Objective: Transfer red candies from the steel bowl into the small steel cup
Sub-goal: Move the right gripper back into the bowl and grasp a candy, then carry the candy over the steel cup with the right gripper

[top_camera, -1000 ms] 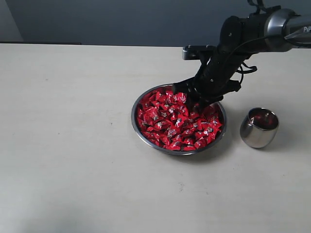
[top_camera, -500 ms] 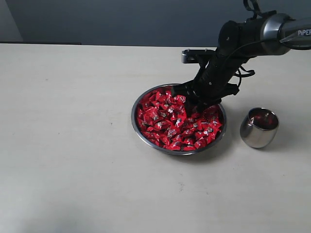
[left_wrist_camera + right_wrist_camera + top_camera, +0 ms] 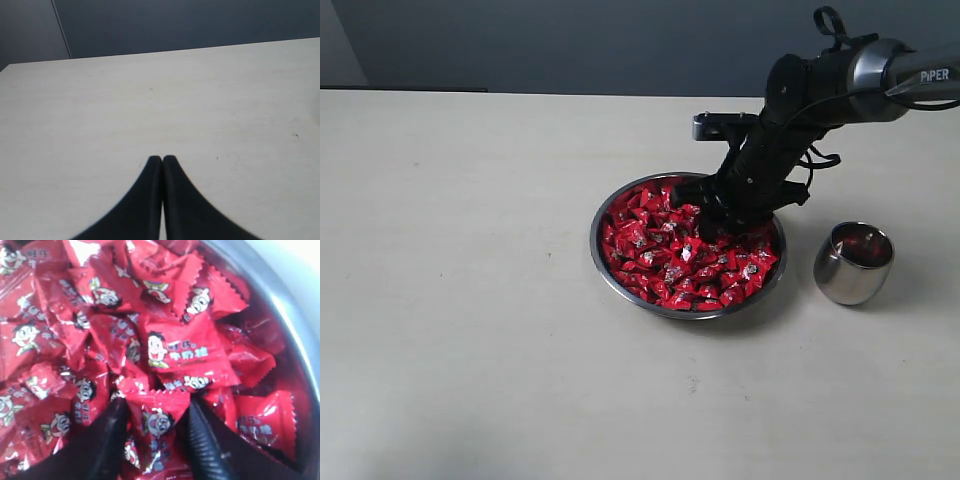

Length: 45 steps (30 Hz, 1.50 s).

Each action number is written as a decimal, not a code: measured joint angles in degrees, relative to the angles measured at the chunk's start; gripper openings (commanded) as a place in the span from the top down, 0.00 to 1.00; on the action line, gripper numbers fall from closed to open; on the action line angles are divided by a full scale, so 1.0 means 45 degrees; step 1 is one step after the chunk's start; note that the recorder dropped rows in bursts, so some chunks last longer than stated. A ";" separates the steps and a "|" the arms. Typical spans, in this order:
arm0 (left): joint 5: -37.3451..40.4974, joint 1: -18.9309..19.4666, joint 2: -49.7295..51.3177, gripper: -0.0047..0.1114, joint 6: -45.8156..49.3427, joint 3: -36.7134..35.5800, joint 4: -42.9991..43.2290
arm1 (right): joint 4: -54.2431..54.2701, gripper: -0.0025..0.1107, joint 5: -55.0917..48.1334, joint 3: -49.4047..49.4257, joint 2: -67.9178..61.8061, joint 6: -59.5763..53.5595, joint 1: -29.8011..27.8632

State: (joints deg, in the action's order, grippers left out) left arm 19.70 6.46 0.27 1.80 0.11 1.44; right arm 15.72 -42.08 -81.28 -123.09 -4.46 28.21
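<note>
The steel bowl [image 3: 665, 311] sits mid-table, heaped with red candies [image 3: 665, 262]. My right gripper [image 3: 717, 222] is dipped into the pile at the bowl's far right side. In the right wrist view it [image 3: 156, 402] stands open, its two black fingers pushed down among the candies [image 3: 175, 352] with one wrapped candy [image 3: 158, 426] lying between them, close to the bowl's wall [image 3: 267, 297]. The small steel cup [image 3: 852, 264] stands upright to the right of the bowl, with a red glint inside. My left gripper [image 3: 162, 159] is shut over bare table and holds nothing.
The pale tabletop [image 3: 470, 300] spreads wide to the left of and in front of the bowl. A dark wall [image 3: 570, 40] runs along the far edge. The right arm's black wrist and cables [image 3: 810, 90] hang above the bowl's far rim.
The right arm has come down a little and its fingers have sunk deeper into the candy pile. The jaws have stayed open. Bowl and cup have not moved.
</note>
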 measured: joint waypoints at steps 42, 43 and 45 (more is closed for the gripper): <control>0.0000 0.0000 0.0000 0.96 0.0000 0.0000 0.0000 | -0.6400 0.99 -0.0591 0.4263 0.7782 0.4144 -0.0295; 0.0000 0.0000 0.0000 0.96 0.0000 0.0000 0.0000 | -0.6376 0.99 -0.0542 0.4530 0.7878 0.4200 -0.0539; 0.0000 0.0000 0.0000 0.96 0.0000 0.0000 0.0000 | -0.6189 0.99 -0.0455 0.5012 0.7923 0.4226 -0.1152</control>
State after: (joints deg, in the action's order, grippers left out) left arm 19.70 6.46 0.27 1.80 0.11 1.44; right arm -12.13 -44.13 -58.72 -87.44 14.55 23.03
